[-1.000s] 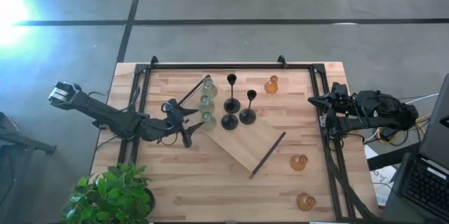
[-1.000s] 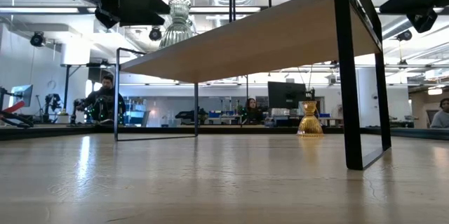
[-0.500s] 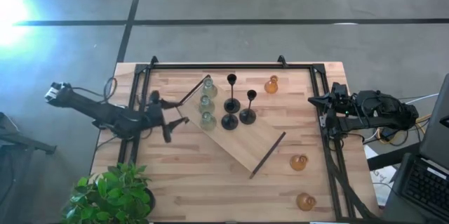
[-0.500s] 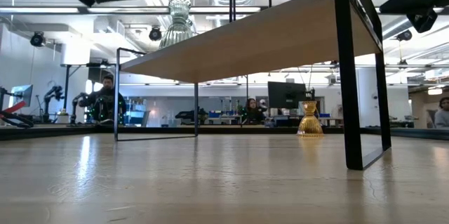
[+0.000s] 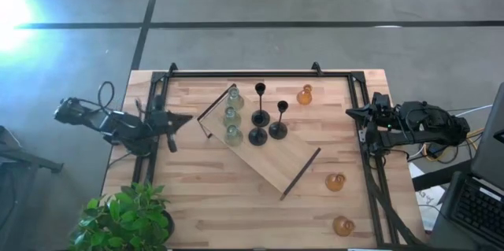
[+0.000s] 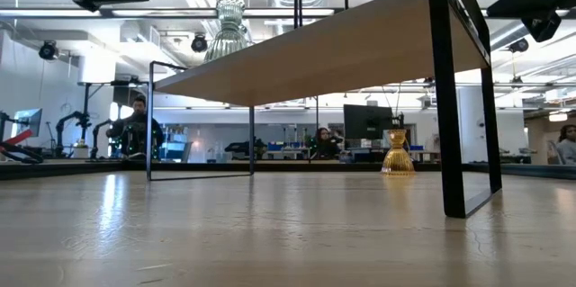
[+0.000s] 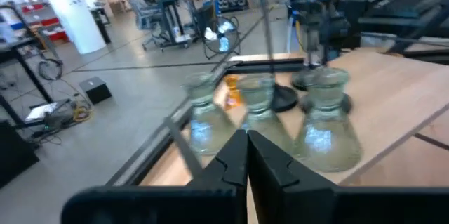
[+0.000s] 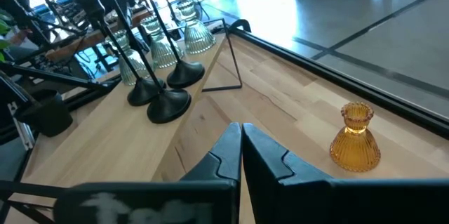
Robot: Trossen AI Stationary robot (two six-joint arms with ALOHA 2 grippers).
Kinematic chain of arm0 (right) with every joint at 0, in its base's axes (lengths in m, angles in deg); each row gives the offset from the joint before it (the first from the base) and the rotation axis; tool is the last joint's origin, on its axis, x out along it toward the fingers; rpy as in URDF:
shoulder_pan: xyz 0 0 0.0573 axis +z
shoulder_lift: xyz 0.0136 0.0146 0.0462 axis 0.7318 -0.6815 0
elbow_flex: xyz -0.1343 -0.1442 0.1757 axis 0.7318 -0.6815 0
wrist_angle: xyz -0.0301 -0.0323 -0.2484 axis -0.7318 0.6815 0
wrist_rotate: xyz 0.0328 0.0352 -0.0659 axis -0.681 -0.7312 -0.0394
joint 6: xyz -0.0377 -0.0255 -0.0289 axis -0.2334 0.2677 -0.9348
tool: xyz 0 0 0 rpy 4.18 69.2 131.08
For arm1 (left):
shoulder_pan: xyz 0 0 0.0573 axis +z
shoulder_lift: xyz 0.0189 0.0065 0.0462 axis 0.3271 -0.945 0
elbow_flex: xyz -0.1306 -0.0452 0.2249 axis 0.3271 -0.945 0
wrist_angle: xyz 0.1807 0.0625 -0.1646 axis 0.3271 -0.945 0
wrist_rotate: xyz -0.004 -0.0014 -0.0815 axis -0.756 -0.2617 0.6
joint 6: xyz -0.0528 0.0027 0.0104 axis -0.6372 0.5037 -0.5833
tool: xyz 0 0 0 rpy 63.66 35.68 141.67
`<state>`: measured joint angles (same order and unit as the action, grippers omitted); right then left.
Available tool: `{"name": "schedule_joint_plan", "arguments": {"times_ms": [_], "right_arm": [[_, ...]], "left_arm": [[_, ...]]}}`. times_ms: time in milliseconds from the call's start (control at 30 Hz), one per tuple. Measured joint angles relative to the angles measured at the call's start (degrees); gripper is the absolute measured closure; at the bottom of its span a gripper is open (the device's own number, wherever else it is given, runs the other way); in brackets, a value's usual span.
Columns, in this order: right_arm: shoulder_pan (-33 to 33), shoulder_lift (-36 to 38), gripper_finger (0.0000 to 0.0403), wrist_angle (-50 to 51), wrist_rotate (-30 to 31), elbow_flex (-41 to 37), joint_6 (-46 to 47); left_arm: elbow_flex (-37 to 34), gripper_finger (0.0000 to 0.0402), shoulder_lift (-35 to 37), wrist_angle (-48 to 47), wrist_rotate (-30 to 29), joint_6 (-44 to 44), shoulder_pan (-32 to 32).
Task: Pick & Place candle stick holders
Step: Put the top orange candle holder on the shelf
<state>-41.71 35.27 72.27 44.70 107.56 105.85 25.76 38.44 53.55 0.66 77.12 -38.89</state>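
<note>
Three pale green glass candle stick holders [image 5: 231, 113] stand in a row on the far left end of a raised wooden board [image 5: 276, 160]. Three black ones [image 5: 260, 125] stand beside them on their round bases. One amber holder [image 5: 305, 94] stands on the table past the board, and two more [image 5: 335, 182] [image 5: 342, 225] stand near the right front. My left gripper [image 5: 186, 117] is shut on nothing, left of the green holders [image 7: 258, 104] and clear of them. At the table's right edge my right gripper [image 5: 350, 112] waits, shut on nothing too.
The board stands slantwise on black handle legs [image 6: 445, 98], with room beneath it. A black frame rail [image 5: 244, 72] runs along the table's far edge and down both sides. A potted plant [image 5: 126, 219] sits off the near left corner. People show in the room behind.
My left gripper has drawn back from the green holders toward the table's left edge and a little toward the far edge, and its fingers have shut on nothing. The holders have stayed standing on the board.
</note>
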Motion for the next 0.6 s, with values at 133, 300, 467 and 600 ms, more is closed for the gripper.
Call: {"name": "schedule_joint_plan", "arguments": {"times_ms": [133,300,467,600], "right_arm": [[0.0,0.0,0.0394,0.0,0.0,0.0,0.0],[0.0,0.0,0.0394,0.0,0.0,0.0,0.0],[0.0,0.0,0.0394,0.0,0.0,0.0,0.0],[0.0,0.0,0.0394,0.0,0.0,0.0,0.0]], "left_arm": [[-2.5,0.0397,5.2,-1.2,3.0,6.1,3.5],[-4.4,0.0399,11.1,-3.8,9.5,11.8,10.1],[-4.9,0.0400,15.1,-6.4,14.1,11.6,13.5],[-5.6,0.0400,17.2,-6.2,16.2,11.8,15.3]]}}
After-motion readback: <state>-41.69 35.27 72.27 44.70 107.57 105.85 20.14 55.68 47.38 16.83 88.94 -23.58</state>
